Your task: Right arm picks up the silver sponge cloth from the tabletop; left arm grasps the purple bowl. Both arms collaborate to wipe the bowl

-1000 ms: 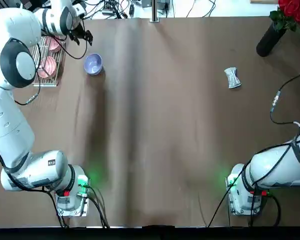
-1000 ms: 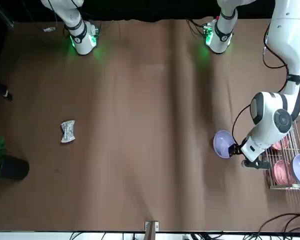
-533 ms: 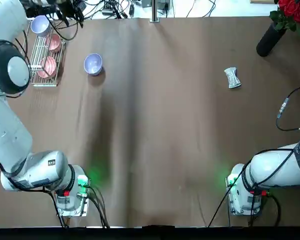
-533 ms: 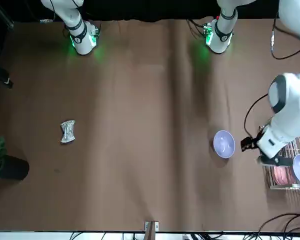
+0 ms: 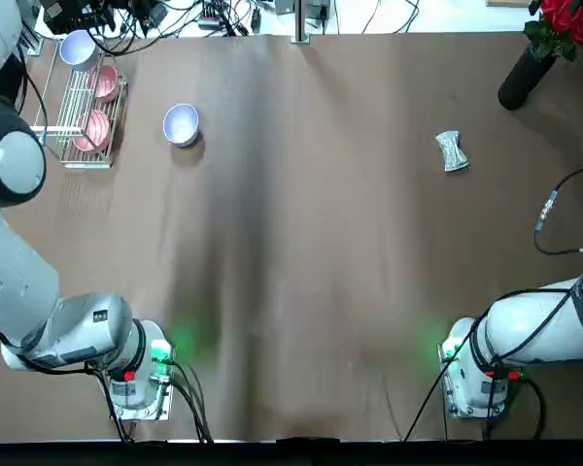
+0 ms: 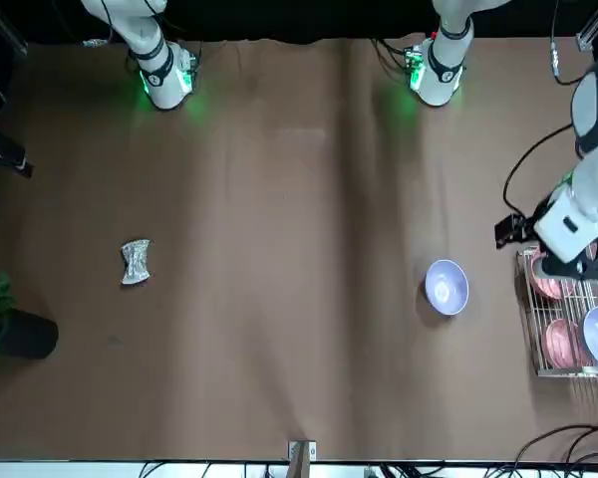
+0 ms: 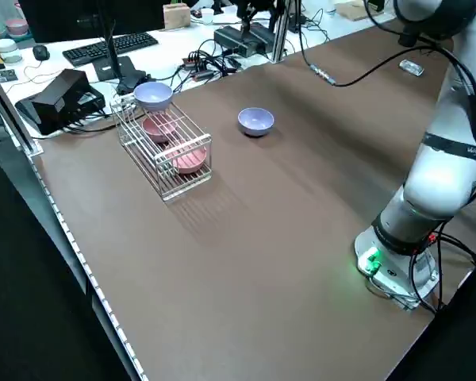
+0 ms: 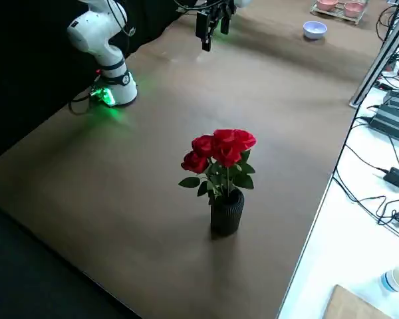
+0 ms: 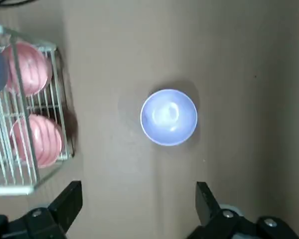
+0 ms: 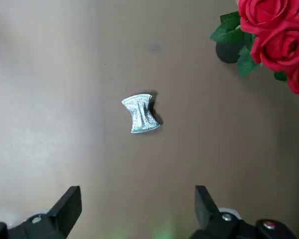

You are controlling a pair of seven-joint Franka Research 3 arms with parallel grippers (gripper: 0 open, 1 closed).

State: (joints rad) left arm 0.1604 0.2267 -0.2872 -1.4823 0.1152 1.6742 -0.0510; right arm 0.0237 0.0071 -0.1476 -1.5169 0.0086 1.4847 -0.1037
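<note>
Bowl [image 5: 182,125] on surface [image 5: 301,243], between rack [image 5: 84,116] and cloth [image 5: 452,151]; vase [image 5: 525,80] right of cloth; bowls in and on rack.

No readable text, labels, brands, numbers or signs. Small dark mark on the left arm [image 5: 100,316], top view: too small to read.
</note>
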